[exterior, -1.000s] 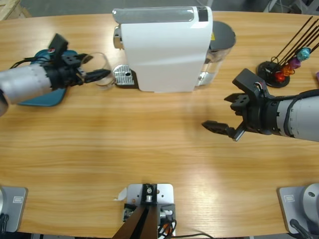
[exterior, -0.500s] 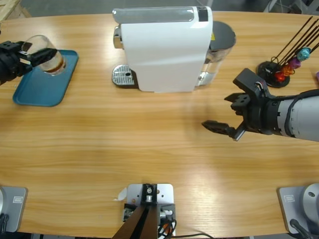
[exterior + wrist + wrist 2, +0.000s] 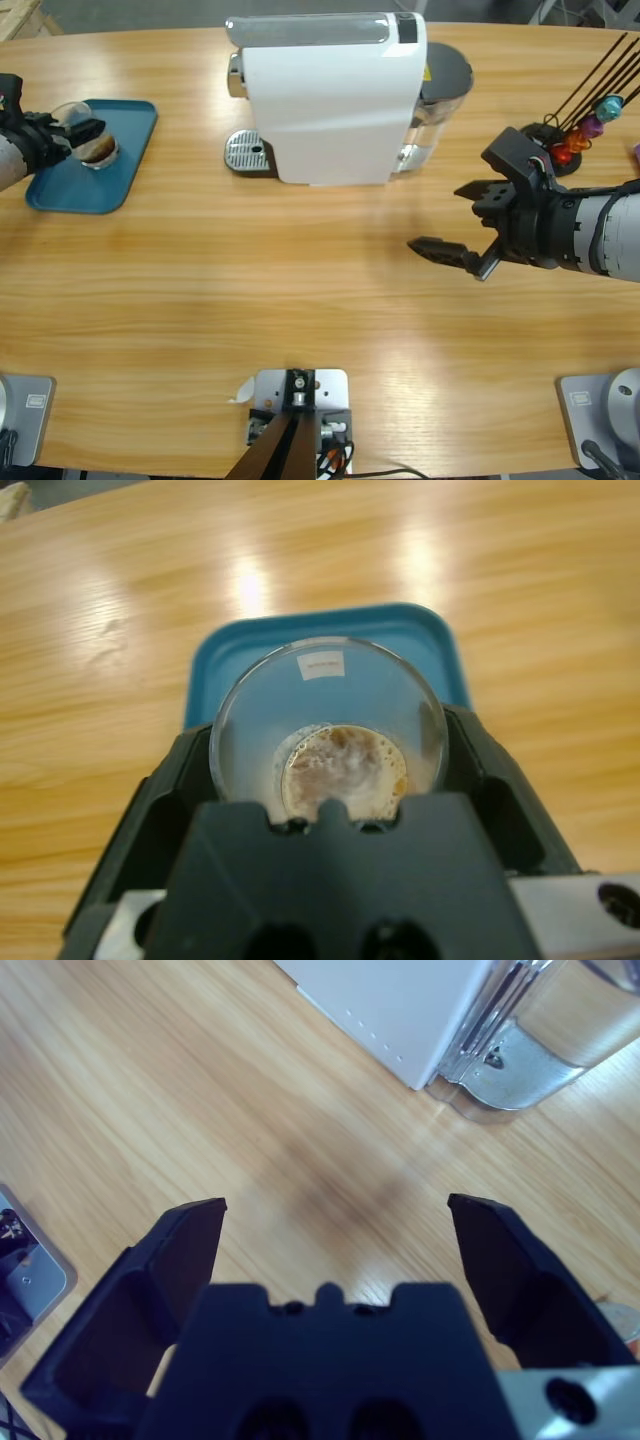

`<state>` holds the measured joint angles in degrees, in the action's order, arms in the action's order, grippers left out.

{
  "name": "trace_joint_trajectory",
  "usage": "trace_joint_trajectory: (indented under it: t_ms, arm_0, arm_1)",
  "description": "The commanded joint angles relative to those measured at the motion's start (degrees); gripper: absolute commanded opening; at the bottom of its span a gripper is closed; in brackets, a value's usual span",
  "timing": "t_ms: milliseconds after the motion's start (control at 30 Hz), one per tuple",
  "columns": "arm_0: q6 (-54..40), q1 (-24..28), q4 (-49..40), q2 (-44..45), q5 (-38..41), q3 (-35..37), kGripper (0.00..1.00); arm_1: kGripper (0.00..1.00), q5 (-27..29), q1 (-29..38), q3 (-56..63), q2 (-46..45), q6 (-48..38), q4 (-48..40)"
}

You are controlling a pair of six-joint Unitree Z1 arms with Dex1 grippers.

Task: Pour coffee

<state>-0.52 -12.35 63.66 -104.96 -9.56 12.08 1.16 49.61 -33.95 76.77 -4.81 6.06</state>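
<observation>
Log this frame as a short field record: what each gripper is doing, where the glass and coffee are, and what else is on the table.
left gripper: shut on the glass, over the blue tray
coffee: shallow brown layer in the glass
right gripper: open, empty, above bare table
coffee machine: white, at the far middle of the table
capsule stand: far right

The coffee (image 3: 340, 775), a shallow dark brown layer with pale foam, lies in the bottom of a small clear glass tumbler (image 3: 328, 730) clamped between the left gripper's (image 3: 325, 780) black jaws.
</observation>
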Motion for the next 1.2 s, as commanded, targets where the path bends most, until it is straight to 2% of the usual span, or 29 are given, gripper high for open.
trace_joint_trajectory:
  t_ms: [33,67,133,167,233,367,500,633,700,800,867,933,1033,1200]
  arm_0:
    - [1.3,1.5,10.2,-9.0,-0.8,-4.0,0.132]
    - [1.4,1.5,11.2,-9.4,-0.2,-4.3,0.292]
    - [1.6,1.5,12.9,-9.9,1.6,-4.6,0.722]
    - [1.7,1.5,14.0,-9.8,2.2,-5.0,0.863]
    - [1.7,1.5,17.3,-9.0,4.4,-6.9,0.976]
    - [1.9,1.4,18.0,0.1,9.3,-11.2,0.987]
    - [1.8,1.3,16.9,10.1,8.9,-15.3,0.987]
    - [1.8,2.1,8.7,23.2,8.6,-14.4,0.987]
    - [1.8,0.8,-0.1,31.2,9.7,-10.9,0.987]
    - [0.5,-5.9,-36.3,44.7,14.5,7.9,0.987]
    - [-0.3,-9.9,-52.3,45.1,18.8,18.9,0.987]
    - [-2.3,-14.8,-62.1,43.7,21.2,23.8,0.987]
    - [-2.6,-23.0,-66.5,39.9,22.7,23.8,0.991]
    - [-2.4,-36.9,-70.1,25.6,22.9,28.8,1.0]
  arm_1:
    - [1.0,0.9,0.5,1.6,-1.5,-0.6,-0.7]
    - [1.0,0.9,0.6,1.6,-1.5,-0.6,-0.7]
    - [1.0,0.9,0.6,1.6,-1.5,-0.6,-0.7]
    - [1.0,1.0,0.6,1.6,-1.5,-0.6,-0.7]
    - [1.0,1.0,0.5,1.6,-1.3,-0.6,-0.7]
    - [1.0,1.0,0.6,1.6,-1.1,-0.6,-0.7]
    - [1.0,0.9,0.6,1.5,-0.7,-0.6,-0.8]
    - [1.0,0.9,0.6,1.5,-0.6,-0.6,-0.9]
    - [1.0,0.7,0.5,1.5,-0.7,-0.6,-0.9]
    - [1.0,0.1,0.6,1.4,-0.6,-0.6,-0.9]
    - [1.0,-0.6,0.6,1.2,-0.6,-0.6,-0.9]
    - [1.0,-0.6,0.6,1.2,-0.8,-0.2,-0.8]
    - [1.0,-1.1,0.6,1.1,-0.9,0.6,-0.8]
    - [0.998,-2.6,0.6,0.9,0.1,1.9,-0.8]
